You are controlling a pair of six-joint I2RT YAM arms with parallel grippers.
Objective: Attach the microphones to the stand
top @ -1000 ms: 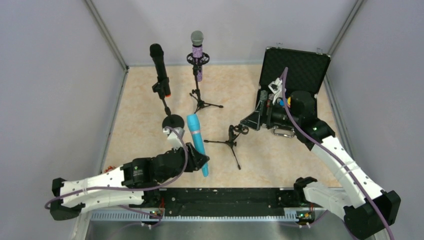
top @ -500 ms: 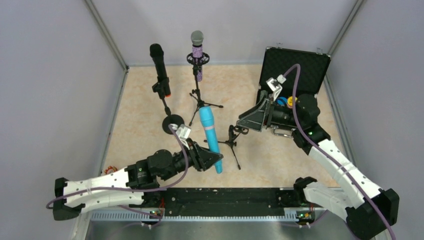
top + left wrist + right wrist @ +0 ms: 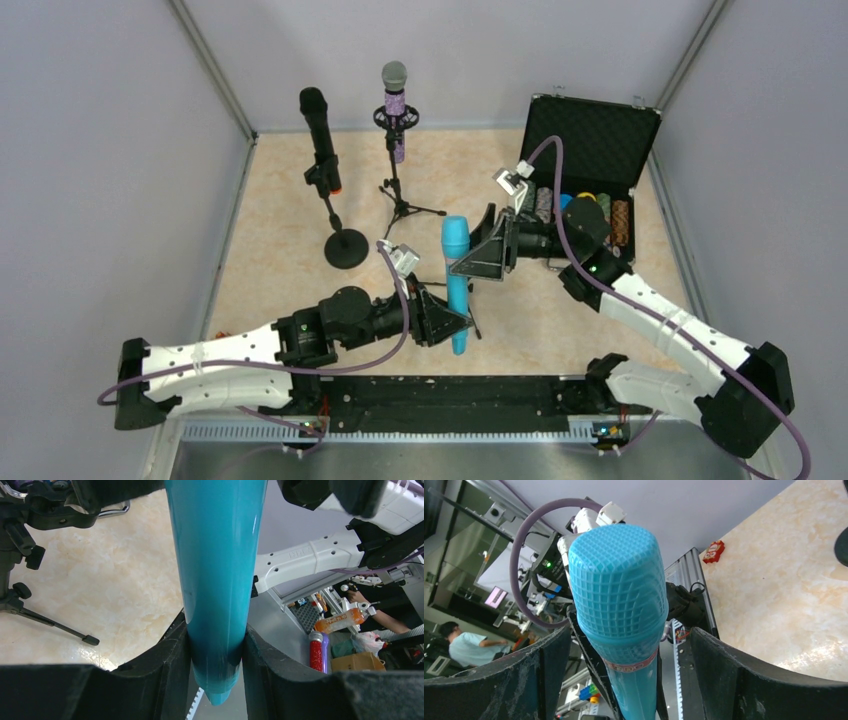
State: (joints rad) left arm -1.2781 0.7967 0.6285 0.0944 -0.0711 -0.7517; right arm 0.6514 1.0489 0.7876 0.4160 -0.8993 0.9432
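Observation:
My left gripper (image 3: 450, 325) is shut on the lower end of the cyan microphone (image 3: 456, 285) and holds it nearly upright above the floor. In the left wrist view the cyan microphone (image 3: 217, 580) sits tight between both pads (image 3: 172, 655). My right gripper (image 3: 468, 258) is open around its head. The grille of the cyan microphone (image 3: 616, 590) stands between the fingers (image 3: 724, 675) with a gap on each side. A small black tripod stand (image 3: 55, 626) is close beside the microphone, mostly hidden in the top view. The black microphone (image 3: 318, 125) and the purple microphone (image 3: 395, 105) sit on their own stands.
An open black case (image 3: 590, 130) with several small items stands at the back right. The round-base stand (image 3: 346, 247) and the tripod stand (image 3: 402, 208) rise at the back left. Grey walls close in both sides.
My left arm has carried the cyan microphone to the right and stood it more upright. My right arm has swung left from the case to the microphone's head, its jaws narrowing a little.

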